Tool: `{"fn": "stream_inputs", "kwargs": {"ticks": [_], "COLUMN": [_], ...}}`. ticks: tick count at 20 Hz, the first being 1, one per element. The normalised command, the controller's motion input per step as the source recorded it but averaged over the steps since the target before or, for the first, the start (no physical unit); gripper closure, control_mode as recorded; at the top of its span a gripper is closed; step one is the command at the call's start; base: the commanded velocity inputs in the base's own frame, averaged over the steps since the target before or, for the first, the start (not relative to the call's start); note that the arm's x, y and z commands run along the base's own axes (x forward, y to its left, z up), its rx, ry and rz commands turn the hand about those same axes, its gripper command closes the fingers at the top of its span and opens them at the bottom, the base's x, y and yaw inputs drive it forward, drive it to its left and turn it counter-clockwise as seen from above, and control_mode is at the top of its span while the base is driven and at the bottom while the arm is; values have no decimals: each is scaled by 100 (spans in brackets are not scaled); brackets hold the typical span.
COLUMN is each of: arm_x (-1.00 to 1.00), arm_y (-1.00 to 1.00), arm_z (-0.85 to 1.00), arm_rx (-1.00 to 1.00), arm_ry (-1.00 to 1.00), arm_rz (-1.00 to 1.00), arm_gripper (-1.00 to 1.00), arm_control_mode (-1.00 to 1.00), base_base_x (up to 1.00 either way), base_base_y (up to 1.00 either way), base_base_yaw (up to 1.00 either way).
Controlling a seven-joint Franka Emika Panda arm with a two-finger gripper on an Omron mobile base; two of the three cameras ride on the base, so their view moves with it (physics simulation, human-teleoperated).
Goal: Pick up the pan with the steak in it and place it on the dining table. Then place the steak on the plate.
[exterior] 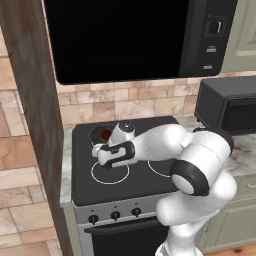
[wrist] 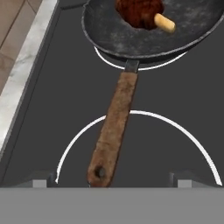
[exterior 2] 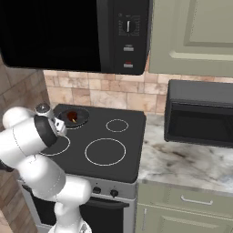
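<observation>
While the pan (wrist: 144, 26) sits on the stove (exterior: 125, 170), on its back-left burner ring, the steak (wrist: 139, 12) lies inside it, a reddish-brown lump with a pale stub poking out to one side. In the hand view the steak rests on the pan's dark, scuffed floor, and nothing else shows in the pan. The brown wooden handle (wrist: 113, 131) runs from the pan rim toward the front of the stove, crossing over the white ring of the front-left burner (wrist: 135, 144); a small hole shows near its free end.

The gripper (wrist: 109, 181) hangs over the front-left burner, just above the handle's free end, with its jaws spread wide and nothing held between them. The two fingertips (wrist: 43, 180) stand on either side of the handle end, apart from it; whether they reach down to its level cannot be told.

From the left base view the pan (exterior: 102, 134) is partly hidden behind the hand, with a bit of steak (exterior: 105, 133) showing red. From the right base view the pan (exterior 2: 73, 117) and steak (exterior 2: 72, 117) lie at the stove's back-left corner, beside the arm. A black microwave (exterior 2: 68, 32) hangs above the stove, and a dark toaster oven (exterior 2: 200, 116) stands on the marble counter (exterior 2: 182, 164) to the stove's right.
</observation>
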Motion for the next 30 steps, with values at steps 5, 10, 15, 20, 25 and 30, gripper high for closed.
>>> {"fn": "stream_inputs", "kwargs": {"ticks": [5, 10, 15, 20, 25, 30], "arm_x": [20, 25, 22, 15, 1, 0], "arm_y": [15, 29, 24, 9, 2, 0], "arm_z": [-20, -27, -31, -37, -4, 8], "arm_rx": [-1, 0, 0, 0, 0, 0], "arm_ry": [0, 0, 0, 0, 0, 2], "arm_rz": [-2, -5, -5, -6, -1, -4], "arm_gripper": [-100, -100, -100, -100, 100, 100], "arm_control_mode": [-100, -100, -100, -100, -100, -100], "base_base_x": [0, 0, 0, 0, 0, 0], "base_base_y": [0, 0, 0, 0, 0, 0], "base_base_yaw": [0, 0, 0, 0, 0, 0]}}
